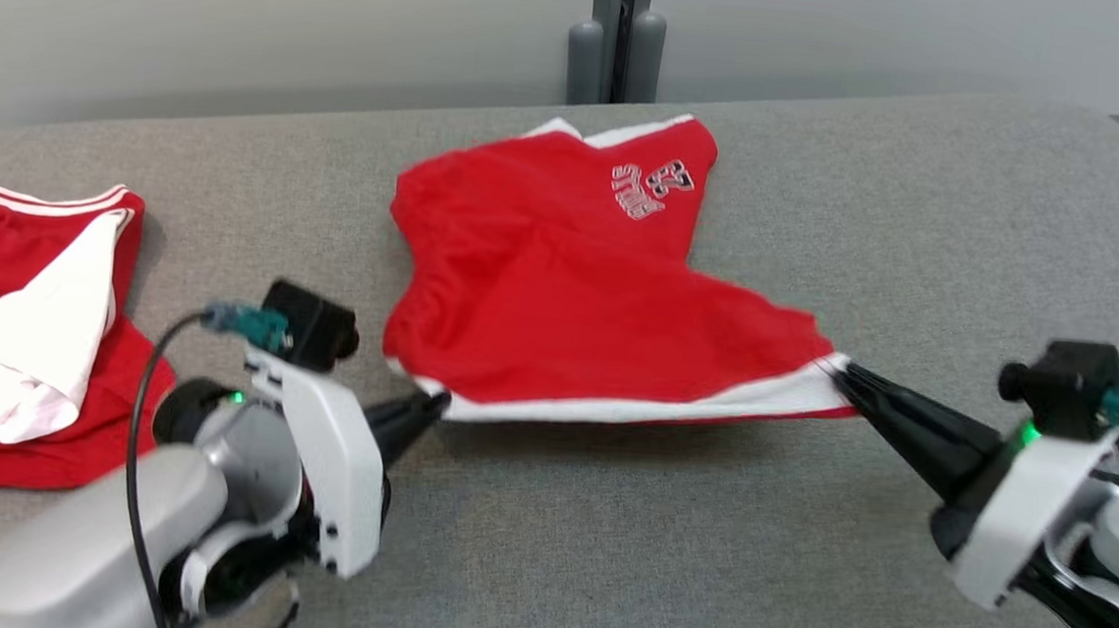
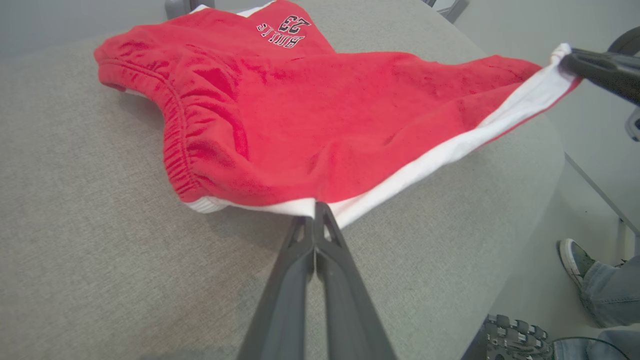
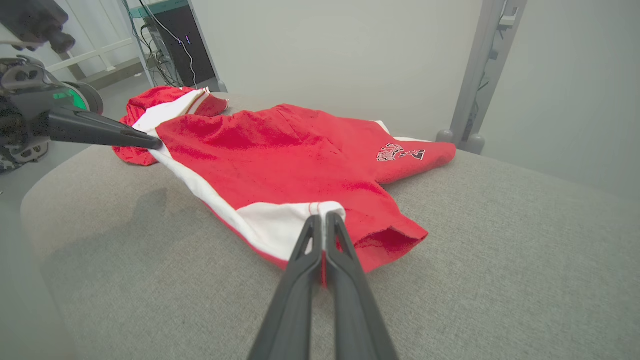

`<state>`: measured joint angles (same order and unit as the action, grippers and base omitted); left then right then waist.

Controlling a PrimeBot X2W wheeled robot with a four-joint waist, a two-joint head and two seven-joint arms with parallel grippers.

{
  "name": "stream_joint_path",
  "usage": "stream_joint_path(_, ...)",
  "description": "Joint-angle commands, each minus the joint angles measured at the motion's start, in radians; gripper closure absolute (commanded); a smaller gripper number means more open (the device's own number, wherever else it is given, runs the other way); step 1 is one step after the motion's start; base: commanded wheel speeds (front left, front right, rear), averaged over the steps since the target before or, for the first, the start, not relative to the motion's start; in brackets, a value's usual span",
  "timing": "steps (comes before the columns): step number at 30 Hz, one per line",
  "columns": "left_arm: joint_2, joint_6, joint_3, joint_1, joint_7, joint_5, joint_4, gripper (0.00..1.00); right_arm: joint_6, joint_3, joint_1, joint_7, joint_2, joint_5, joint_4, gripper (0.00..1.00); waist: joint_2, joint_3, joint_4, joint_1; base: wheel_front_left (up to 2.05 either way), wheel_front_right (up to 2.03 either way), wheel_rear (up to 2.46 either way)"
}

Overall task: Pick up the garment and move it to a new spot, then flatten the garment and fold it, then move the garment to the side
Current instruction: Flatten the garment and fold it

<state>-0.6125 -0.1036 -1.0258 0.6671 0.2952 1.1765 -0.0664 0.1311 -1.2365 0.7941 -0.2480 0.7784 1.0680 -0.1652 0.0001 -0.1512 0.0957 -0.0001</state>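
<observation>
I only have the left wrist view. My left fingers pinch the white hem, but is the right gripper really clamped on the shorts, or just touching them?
Observer: Clamped. The right wrist view shows the right gripper shut on the white corner of the shorts, at the leg hem.
Operator: Anything else lying to the robot's left?
Observer: Yes. In the head view a second red garment with a white panel lies crumpled there, apart from the shorts.
</observation>
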Motion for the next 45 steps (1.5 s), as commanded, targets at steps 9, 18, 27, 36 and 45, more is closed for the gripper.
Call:
stream_joint_path(9,-0.099,-0.142,-0.034,-0.187,-0.020,0.010,0.225,1.00,0.000,0.135,-0.242,0.104,0.118,0.037,0.113,1.00,-0.0001,0.024,-0.017,0.0001,0.00,0.00,0.00)
stream_joint_path(18,-0.151,-0.214,-0.045,-0.252,0.011,0.038,0.378,1.00,0.000,0.331,-0.438,0.275,0.151,0.026,0.280,1.00,-0.0001,0.019,-0.017,0.0001,0.00,0.00,0.00)
stream_joint_path(27,-0.137,-0.213,-0.008,-0.189,0.044,0.070,0.379,1.00,0.000,0.560,-0.515,0.442,0.051,-0.145,0.349,1.00,-0.0001,-0.021,-0.002,0.0001,0.00,0.00,0.00)
stream_joint_path(36,-0.120,-0.158,0.070,0.013,0.137,0.096,0.276,1.00,0.000,0.735,-0.435,0.548,-0.074,-0.230,0.387,1.00,-0.0001,-0.142,0.003,0.0001,0.00,0.00,0.00)
stream_joint_path(45,-0.044,-0.068,0.120,0.259,0.271,0.139,0.094,1.00,0.000,0.748,-0.229,0.561,-0.142,-0.081,0.327,1.00,-0.0001,-0.275,0.017,0.0001,0.00,0.00,0.00)
